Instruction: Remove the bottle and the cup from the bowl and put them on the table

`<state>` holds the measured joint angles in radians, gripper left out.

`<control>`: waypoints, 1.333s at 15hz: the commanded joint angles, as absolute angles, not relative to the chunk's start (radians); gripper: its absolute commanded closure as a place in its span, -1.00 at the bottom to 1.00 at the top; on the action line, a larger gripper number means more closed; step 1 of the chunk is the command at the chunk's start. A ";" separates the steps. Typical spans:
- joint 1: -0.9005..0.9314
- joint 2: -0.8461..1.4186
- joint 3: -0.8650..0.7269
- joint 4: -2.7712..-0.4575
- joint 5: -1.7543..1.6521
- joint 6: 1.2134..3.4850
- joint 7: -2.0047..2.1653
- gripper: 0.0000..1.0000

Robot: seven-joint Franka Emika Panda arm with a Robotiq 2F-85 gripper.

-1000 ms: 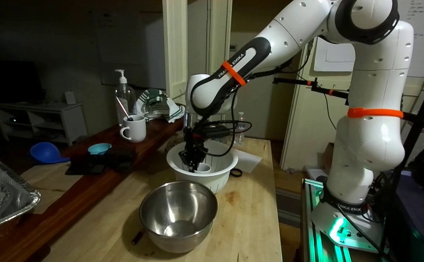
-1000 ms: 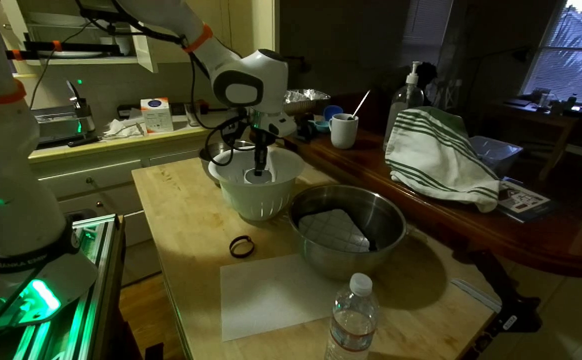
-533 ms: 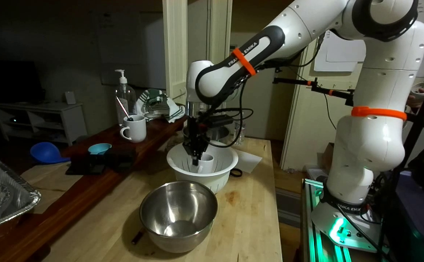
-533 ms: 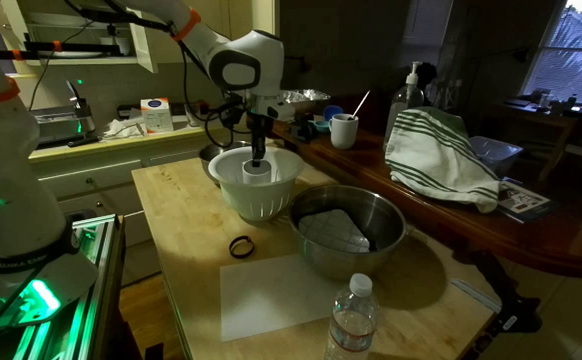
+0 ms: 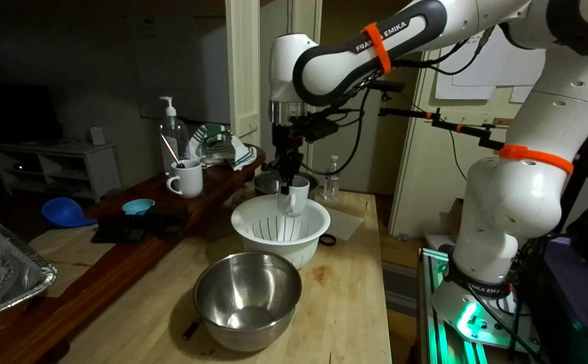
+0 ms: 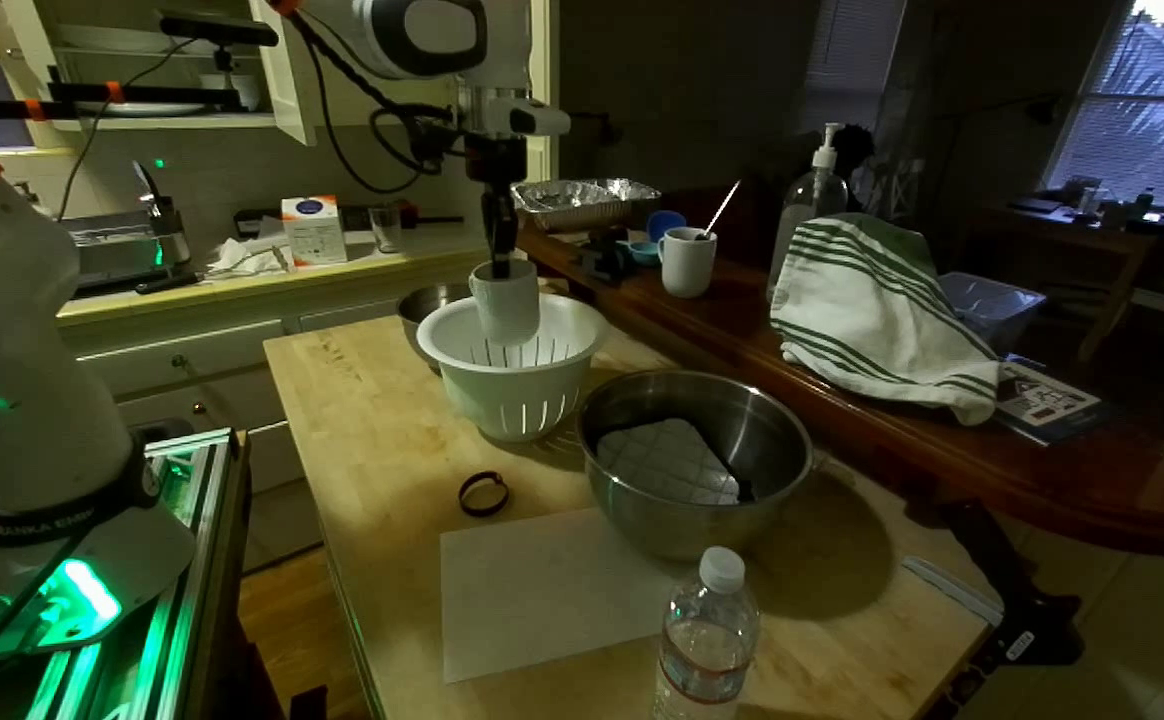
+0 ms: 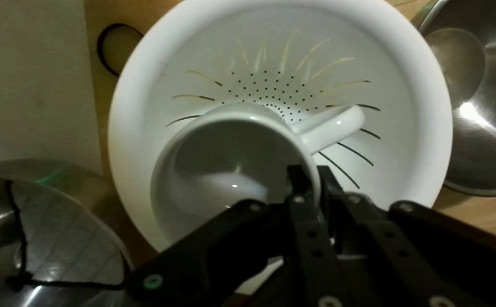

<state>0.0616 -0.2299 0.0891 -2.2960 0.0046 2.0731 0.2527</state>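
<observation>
End effector (image 7: 313,175), nearly closed, pinches the cup (image 7: 231,168) by its rim.

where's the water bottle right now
At the bottom of an exterior view, right of centre, the bottle stands beside the white paper on the table.

In an exterior view, the cup (image 6: 508,310) hangs over the bowl (image 6: 512,402) on the table (image 6: 372,450). Right of the bowl sits a mixing bowl (image 6: 687,527); the bottle (image 6: 707,640) stands before that.

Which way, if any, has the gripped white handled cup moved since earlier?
Yes, up: in both exterior views the cup now reaches above the far rim of the round white slotted bowl.
</observation>
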 commanded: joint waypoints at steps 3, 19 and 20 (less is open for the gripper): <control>-0.006 -0.438 0.107 -2.373 -0.122 2.057 0.458 0.95; -0.160 -0.450 -0.194 -2.634 -0.064 2.161 -0.013 0.95; -0.150 -0.419 -0.205 -2.625 -0.031 2.172 -0.027 0.95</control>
<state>-0.1530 -0.4689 -0.1718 -2.6203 -0.0857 2.1256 0.0551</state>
